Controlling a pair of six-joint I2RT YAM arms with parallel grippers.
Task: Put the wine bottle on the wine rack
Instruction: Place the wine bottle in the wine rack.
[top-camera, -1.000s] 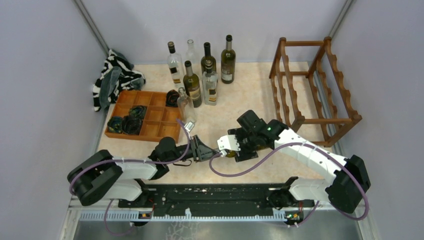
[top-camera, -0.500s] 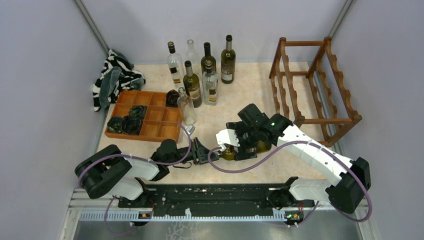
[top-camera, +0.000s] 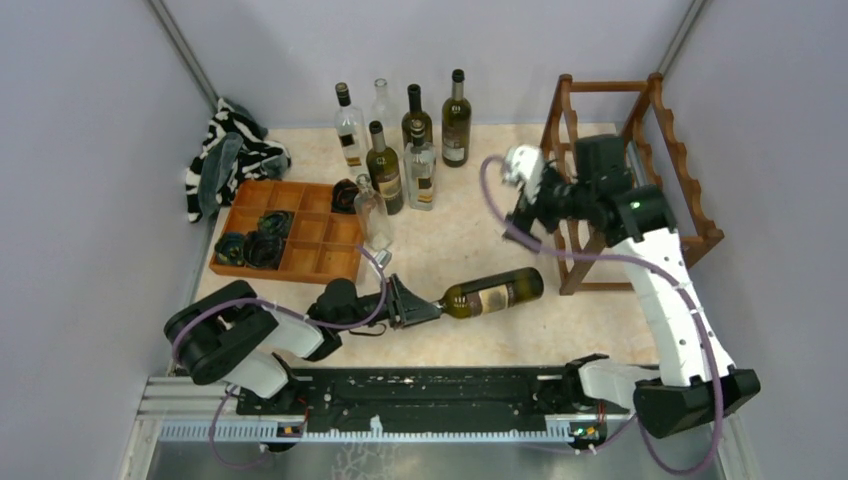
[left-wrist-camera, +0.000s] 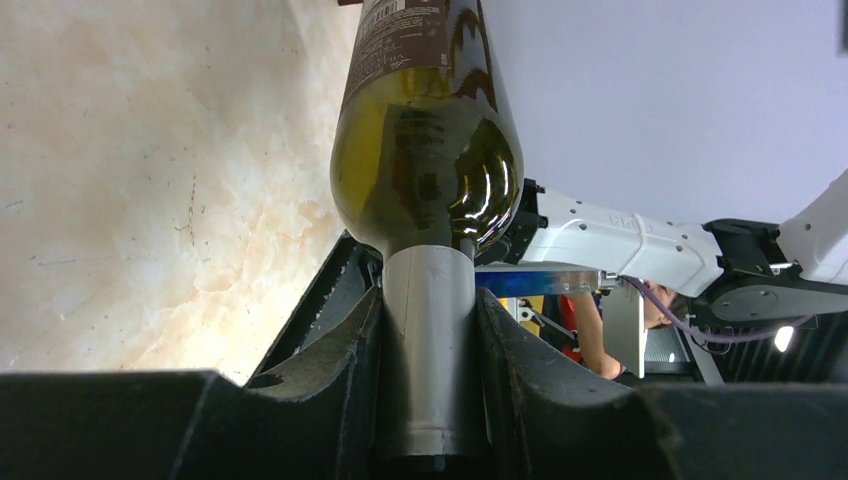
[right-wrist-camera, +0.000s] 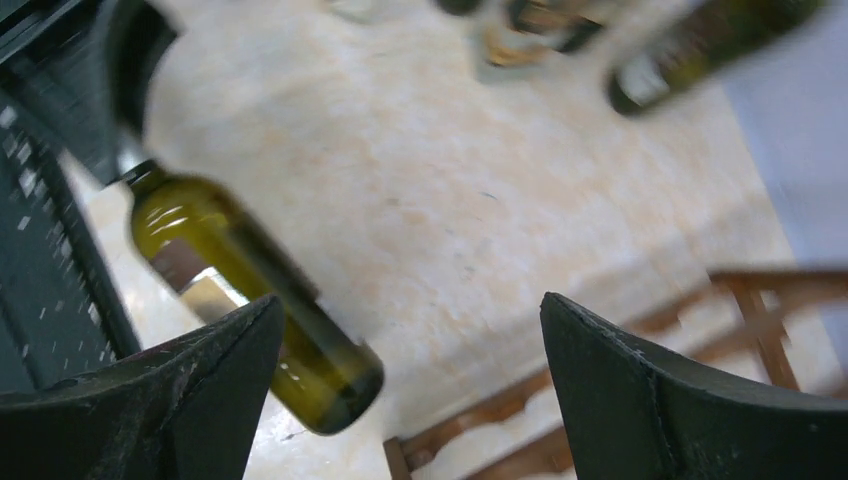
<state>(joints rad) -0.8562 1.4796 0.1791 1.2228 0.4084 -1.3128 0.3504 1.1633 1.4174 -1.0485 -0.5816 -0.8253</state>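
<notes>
Beige marbled tabletop (top-camera: 470, 200) fills the floor of a booth closed in by pale lavender walls on the left, back and right. At the far left edge lies a crumpled black-and-white striped cloth (top-camera: 228, 150). Just right of it sits a flat orange-brown compartment tray (top-camera: 305, 245). Several dark rounded items (top-camera: 250, 246) fill its left compartments and another sits at its far right corner; what they are is too small to tell. A clear bottle (top-camera: 372, 210) stands touching the tray's right edge. Behind it, a cluster of upright bottles (top-camera: 405, 135), some dark and some clear, stands near the back wall.

Toward the near edge, the left gripper (top-camera: 425, 308) reaches rightward. The left wrist view shows its fingers (left-wrist-camera: 345, 380) clamped on the neck of the wine bottle (top-camera: 495, 292). The green bottle lies horizontal, base pointing right, and it is held clear of the tabletop.

Farther right and higher, the right gripper (right-wrist-camera: 408, 300) hangs over the table with its fingers spread wide, holding nothing. Behind it the wine rack (top-camera: 680, 180), reddish-brown with scalloped rails, stands against the right wall. The bottle's base lies near the rack's front left leg but apart from it.
</notes>
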